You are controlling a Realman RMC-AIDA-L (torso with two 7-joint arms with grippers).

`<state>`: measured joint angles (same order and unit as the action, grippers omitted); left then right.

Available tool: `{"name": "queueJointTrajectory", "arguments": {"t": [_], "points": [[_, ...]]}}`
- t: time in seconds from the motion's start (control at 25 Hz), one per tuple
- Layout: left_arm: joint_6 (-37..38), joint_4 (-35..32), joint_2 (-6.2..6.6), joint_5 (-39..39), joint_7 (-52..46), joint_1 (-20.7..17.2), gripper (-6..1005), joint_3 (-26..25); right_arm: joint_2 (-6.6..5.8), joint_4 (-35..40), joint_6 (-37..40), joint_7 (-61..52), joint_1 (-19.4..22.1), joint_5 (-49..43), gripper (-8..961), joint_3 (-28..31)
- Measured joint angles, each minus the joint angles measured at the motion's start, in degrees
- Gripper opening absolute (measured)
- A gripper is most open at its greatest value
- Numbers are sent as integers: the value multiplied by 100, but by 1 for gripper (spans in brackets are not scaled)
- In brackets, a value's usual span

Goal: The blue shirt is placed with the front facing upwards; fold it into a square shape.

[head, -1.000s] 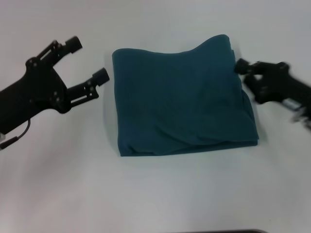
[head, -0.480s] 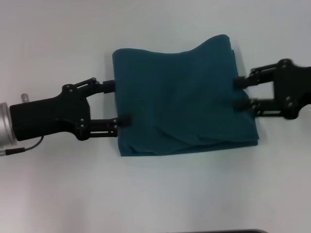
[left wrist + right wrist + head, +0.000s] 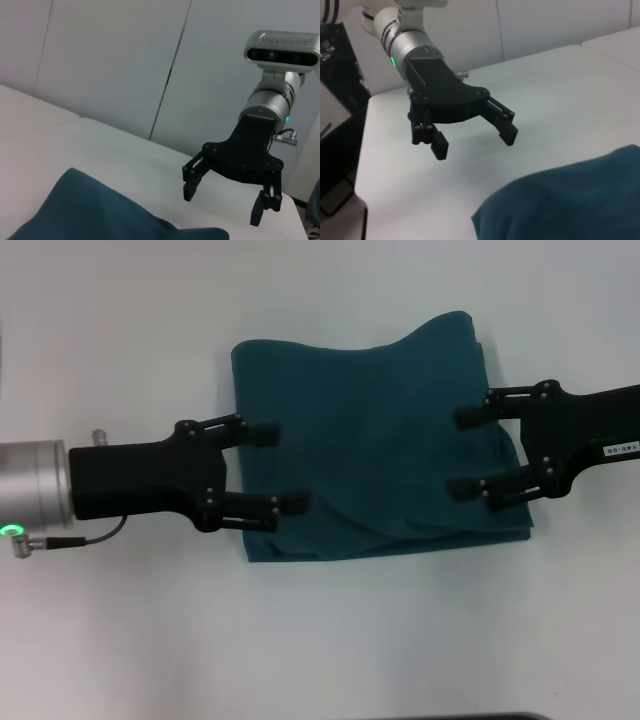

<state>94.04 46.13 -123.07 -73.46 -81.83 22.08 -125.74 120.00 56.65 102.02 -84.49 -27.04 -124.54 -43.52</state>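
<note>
white tabletop (image 3: 350,640) fills my head view, with pale wall panels behind it in both wrist views. on it i see the blue shirt (image 3: 375,450) lying already folded into a rough square, a little toward the far edge of the surface and about midway between its left and right edges; the near hem is creased and the far right corner bulges up slightly. no lettering or collar shows on the folded top face. my left gripper (image 3: 281,467) reaches in from the left side, its two fingers spread apart and hovering over the shirt's left edge, holding nothing. my right gripper (image 3: 462,453) comes in from the right side, fingers likewise spread wide over the shirt's right edge, with nothing between them. from the left wrist camera i see the right gripper (image 3: 225,202) above the table beyond a fold of the shirt (image 3: 100,215); from the right wrist camera the left gripper (image 3: 475,142) hangs open above the table beside the cloth (image 3: 570,200).
</note>
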Motion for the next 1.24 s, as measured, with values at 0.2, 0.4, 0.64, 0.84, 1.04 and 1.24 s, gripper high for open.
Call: {"name": "queueJointTrajectory", "arguments": {"t": [0.2,0.4,0.64,0.84,1.04,1.24], "points": [[-165,-105,-61,132,-20,193,949,3,-14,10,-101,2,97,-8,914,16],[-201,-123,-75,166,-26,304,950,6,-20,28,-201,34,191,-7,928,42],[-185,-122,-76,167,-31,316,950,6,-6,-7,-263,116,230,2,925,49],[-175,-122,-77,167,-34,308,949,6,-3,-7,-271,116,234,14,921,53],[-170,-121,-76,166,-35,302,950,6,6,-3,-297,116,247,17,921,58],[-171,-121,-77,166,-35,303,950,6,6,0,-318,115,271,18,921,58]]}}
